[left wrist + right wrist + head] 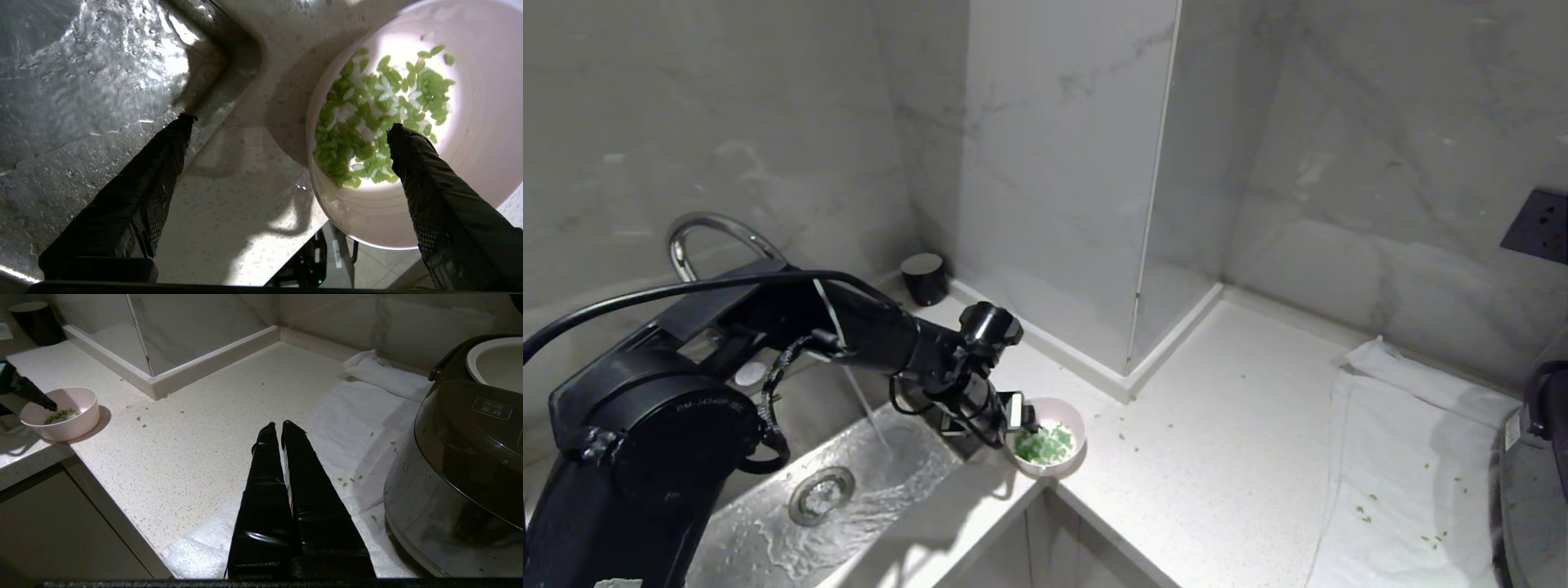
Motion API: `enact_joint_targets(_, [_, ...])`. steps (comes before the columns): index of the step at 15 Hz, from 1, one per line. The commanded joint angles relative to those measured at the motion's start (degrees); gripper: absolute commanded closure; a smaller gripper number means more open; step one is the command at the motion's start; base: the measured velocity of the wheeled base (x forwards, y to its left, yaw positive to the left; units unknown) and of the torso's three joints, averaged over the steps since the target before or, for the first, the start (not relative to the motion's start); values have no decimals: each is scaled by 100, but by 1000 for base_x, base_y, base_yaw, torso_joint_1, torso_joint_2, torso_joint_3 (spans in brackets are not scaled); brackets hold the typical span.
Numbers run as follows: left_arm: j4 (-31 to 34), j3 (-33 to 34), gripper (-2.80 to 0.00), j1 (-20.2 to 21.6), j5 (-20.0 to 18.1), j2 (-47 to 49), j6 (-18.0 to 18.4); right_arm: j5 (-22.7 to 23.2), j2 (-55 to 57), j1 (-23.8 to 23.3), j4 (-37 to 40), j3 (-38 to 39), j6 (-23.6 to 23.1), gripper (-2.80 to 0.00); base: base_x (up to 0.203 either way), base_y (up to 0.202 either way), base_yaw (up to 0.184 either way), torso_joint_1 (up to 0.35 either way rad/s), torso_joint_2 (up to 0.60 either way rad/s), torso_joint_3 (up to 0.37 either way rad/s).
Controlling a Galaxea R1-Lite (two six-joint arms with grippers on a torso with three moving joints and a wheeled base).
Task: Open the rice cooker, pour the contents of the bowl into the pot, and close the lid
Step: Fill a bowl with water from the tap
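The pale pink bowl (1068, 415) sits on the counter corner beside the sink, holding chopped green contents (1044, 444). My left gripper (1019, 422) is open wide and straddles the bowl's sink-side rim (316, 171): one fingertip (398, 132) hangs over the green contents (359, 106), the other (184, 122) over the sink's edge. Nothing is gripped. The rice cooker (457, 473) stands at the far right on a white towel, its pale pot (496, 363) uncovered; the lid is out of view. My right gripper (278, 425) hovers shut and empty above the towel, left of the cooker.
Water runs from the faucet (707, 233) into the steel sink (849, 482). A black cup (925, 278) stands at the back by a marble column (1062, 163). A white towel (1405, 474) and the counter (1225, 425) carry stray green bits. A wall socket (1537, 224) is at the far right.
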Motion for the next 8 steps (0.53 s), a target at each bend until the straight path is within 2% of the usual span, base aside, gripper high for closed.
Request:
enact_joint_targets(1, [-8,-119,-280,1,5,182,-52,1,0,1,2,1,-2,0,0,0,0,0,0,0])
enact_joint_targets(5, [-8,-357,-280,2,5,415,-60,1,0,1,2,1,-2,0,0,0,0,0,0,0])
enact_joint_targets(6, [-8,-397,0,2,14,448,-63,1,0,1,2,1,-2,0,0,0,0,0,0,0])
enact_joint_targets(8, [-8,-398,0,2,14,448,-78,1,0,1,2,1,-2,0,0,0,0,0,0,0])
